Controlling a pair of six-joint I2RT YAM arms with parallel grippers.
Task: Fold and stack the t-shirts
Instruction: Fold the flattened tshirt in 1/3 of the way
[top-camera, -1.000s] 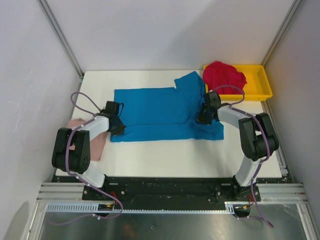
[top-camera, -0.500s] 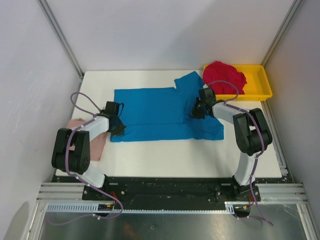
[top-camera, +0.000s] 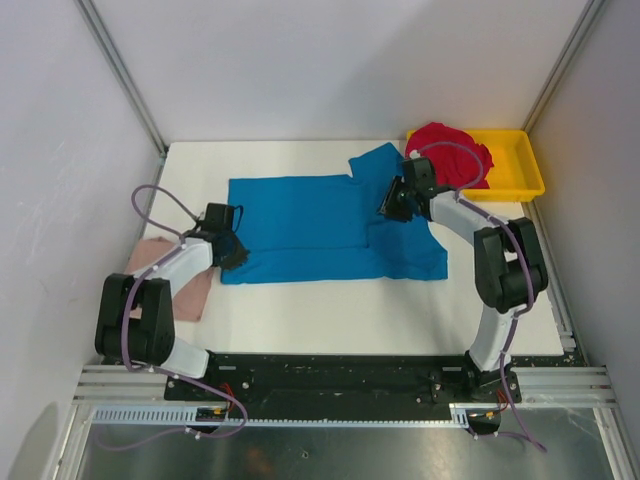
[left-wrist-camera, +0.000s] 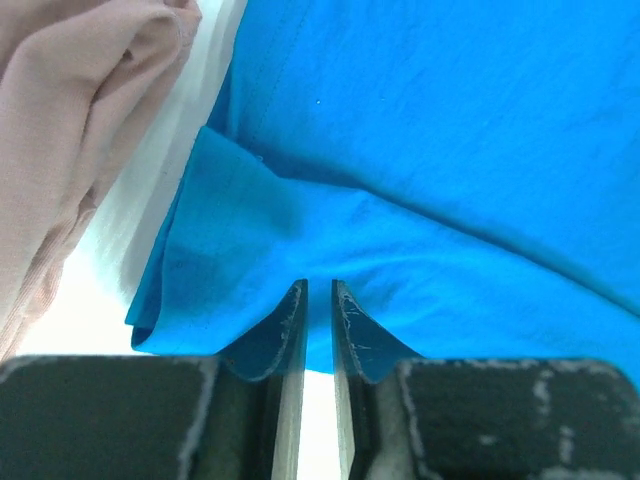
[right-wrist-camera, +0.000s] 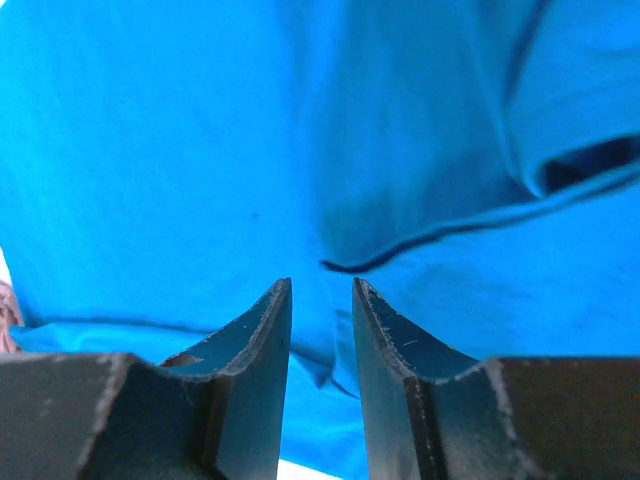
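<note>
Top external, near to far, everything placed off the blue t-shirt (top-camera: 310, 225): bare table (top-camera: 320, 315) runs along its near side. The pink t-shirt (top-camera: 192, 290) is bunched off its near-left corner, just beside it, and the left wrist view shows a sliver of table between the two.

On that same near-left corner sits the left gripper (top-camera: 230, 250). Its jaws are parted to a slit with nothing between them (the cloth lies flat under the tips, not pinched).

The blue shirt lies spread flat, long axis left-right. Its near edge looks doubled over as a strip, and one sleeve pokes out at the far-right.

Over its right end, just short of that sleeve, is the right gripper (top-camera: 393, 207). Its jaws are plainly apart and empty, and the right wrist view shows a fold edge of blue cloth straight ahead of the tips.

Beyond the right end, the red t-shirt (top-camera: 447, 150) is heaped unfolded in the yellow tray (top-camera: 522, 185).

My read: the shirt runs rightward and away from the left gripper, and leftward and nearward from the right one. Each is nearest its own end, so I'd expect a fold across the long axis to need fresh corner grasps first
</note>
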